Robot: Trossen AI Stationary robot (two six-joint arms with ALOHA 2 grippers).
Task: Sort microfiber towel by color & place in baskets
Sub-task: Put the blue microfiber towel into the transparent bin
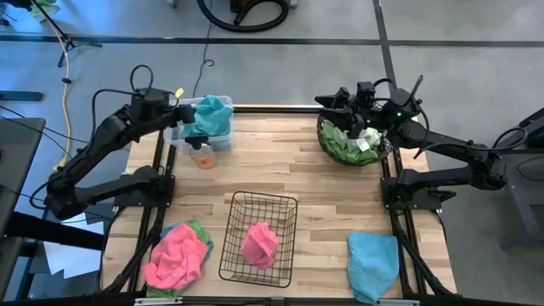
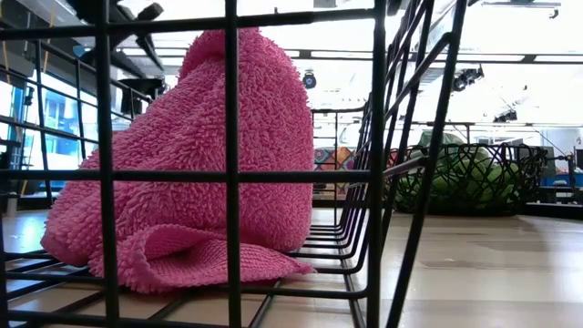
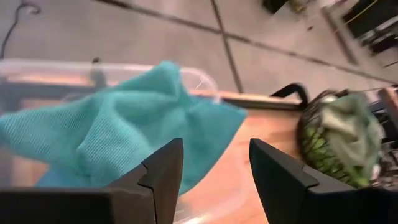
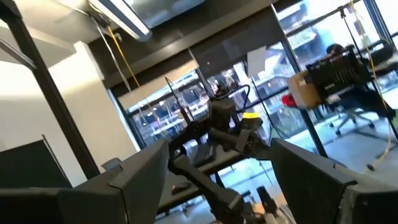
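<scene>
The left gripper hangs over the near rim of the clear bin, its jaws parted and empty. Just beyond them a blue towel lies bunched in the bin, spilling over its wall and touching neither finger.

The right gripper sits above the round basket, jaws spread wide with nothing between them. Green towels fill that basket directly below.

Well apart from both grippers, toward the counter's front edge, a pink towel sits crumpled in the wire basket. Left of it lies a pink towel over a green one; right of it lies another blue towel.
</scene>
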